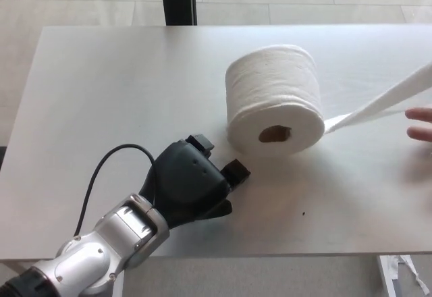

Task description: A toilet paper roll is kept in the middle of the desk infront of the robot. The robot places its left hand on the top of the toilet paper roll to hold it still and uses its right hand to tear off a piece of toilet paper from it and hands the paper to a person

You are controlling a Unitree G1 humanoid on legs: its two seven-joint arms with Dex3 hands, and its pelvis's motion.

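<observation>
At lower left of the frame the left hand (192, 189) is seen lying on the desk (101, 88), holding nothing, its short fingers (236, 171) parted and pointed toward the roll but clear of it. The toilet paper roll (273, 101) lies tipped on its side at centre, core hole facing the camera. A paper strip (378, 108) is stretched from it to the right edge, where a person's fingers (422, 123) are visible. The right hand is not shown. The roll would best be stood upright and pressed from above before any tearing. Ample bare surface is left around the roll; the near edge lies close below the left hand.
</observation>
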